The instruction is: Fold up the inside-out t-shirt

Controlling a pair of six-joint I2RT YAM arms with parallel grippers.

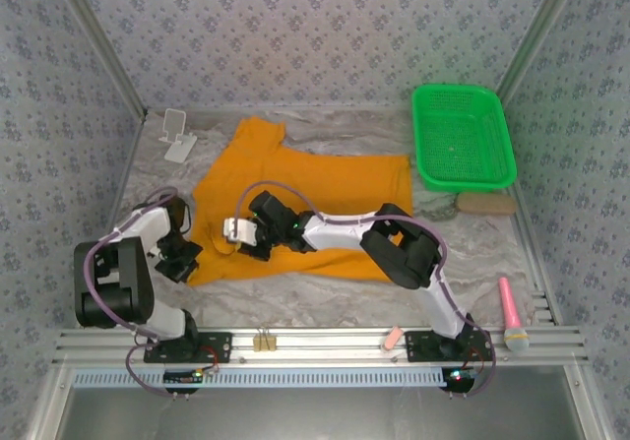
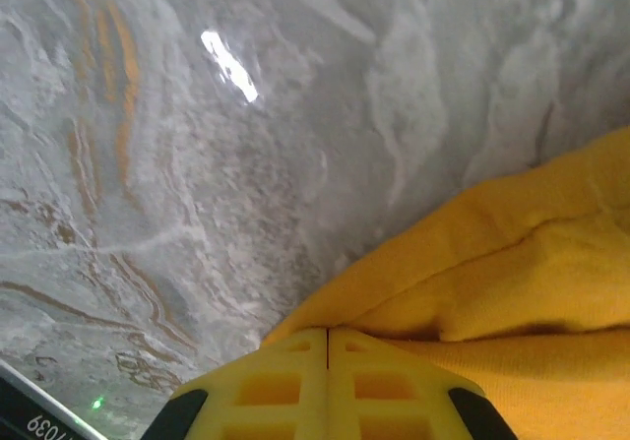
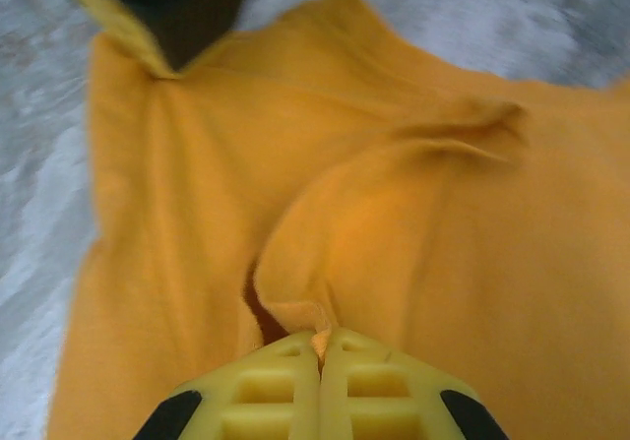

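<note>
- T-shirt (image 1: 325, 204) lies spread flat across the middle of the table (image 1: 325, 302), one sleeve reaching toward the far edge and its hem at the right end.
- Your right gripper (image 3: 320, 340) is pressed shut on a small nub of the orange cloth. A raised ridge runs away from the tips, so the top layer is pulled up off the layer beneath.
- Your left gripper (image 2: 327, 340) sits at the shirt's near-left edge, fingers squeezed flush together where cloth meets bare marble. You cannot tell whether any cloth is caught between them.
- In the overhead view the left gripper (image 1: 187, 255) and right gripper (image 1: 231, 238) stand near each other on that same side.
- Judging from this, you are separating layers at one end, probably to open the shirt or lift that edge for a fold. No fold is made yet.
</note>
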